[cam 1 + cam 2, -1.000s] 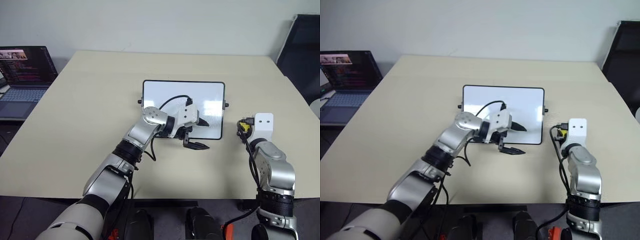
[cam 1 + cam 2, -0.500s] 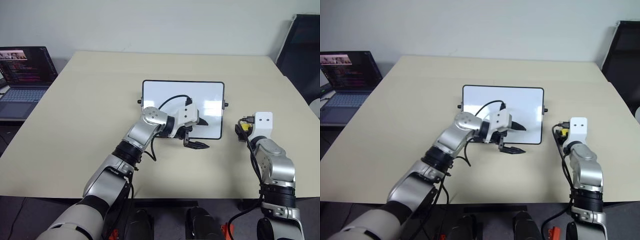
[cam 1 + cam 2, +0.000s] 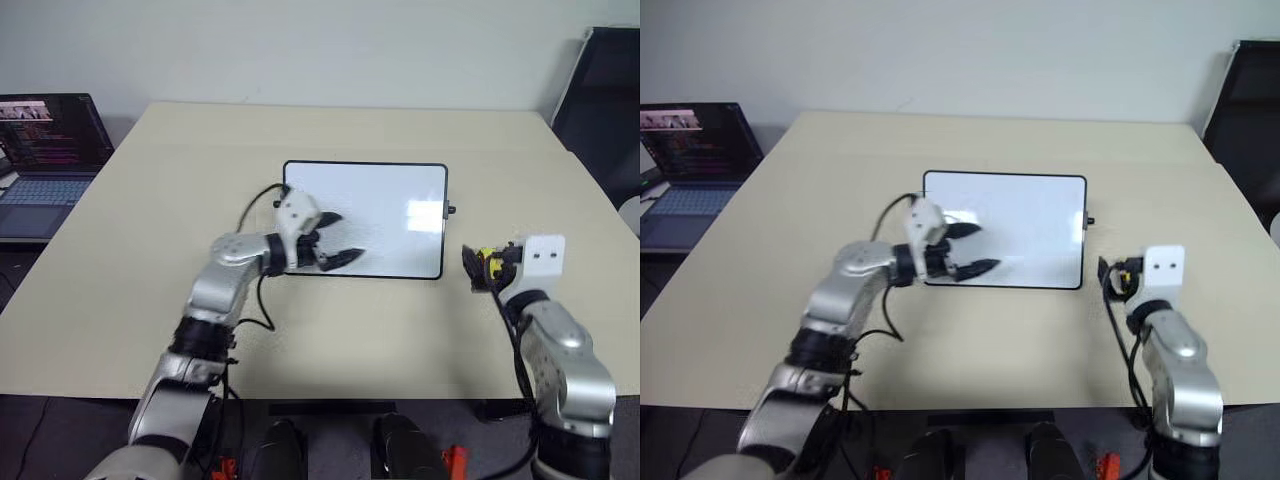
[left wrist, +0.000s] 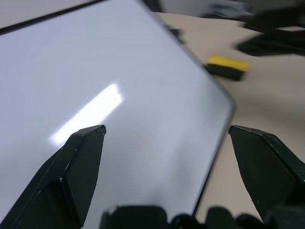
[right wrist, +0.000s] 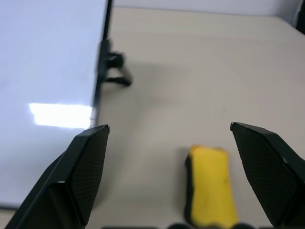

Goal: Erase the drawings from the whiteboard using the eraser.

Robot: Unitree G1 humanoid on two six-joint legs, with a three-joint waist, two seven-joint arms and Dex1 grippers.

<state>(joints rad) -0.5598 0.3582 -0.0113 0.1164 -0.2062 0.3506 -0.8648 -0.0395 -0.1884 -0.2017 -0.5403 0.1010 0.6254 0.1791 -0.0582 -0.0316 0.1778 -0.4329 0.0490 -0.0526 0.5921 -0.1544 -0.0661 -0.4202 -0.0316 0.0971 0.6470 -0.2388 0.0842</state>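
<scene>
A beige table (image 3: 140,200) stands before a pale wall, with an open laptop (image 3: 45,150) on a desk at far left and a dark chair (image 3: 605,100) at far right. The whiteboard (image 3: 390,205) lies flat at mid-table, its surface blank; the left gripper (image 3: 335,240) hovers spread over its near left corner, grasping nothing. The eraser (image 5: 209,191) lies on the table right of the board, between the spread, empty fingers of the right gripper (image 5: 183,167).

Office or meeting room. Large beige table (image 3: 150,220), plain pale wall (image 3: 300,50) behind far edge. Open laptop (image 3: 45,150) with code on screen on side desk beyond left edge. Dark chair (image 3: 605,100) off far right corner.
</scene>
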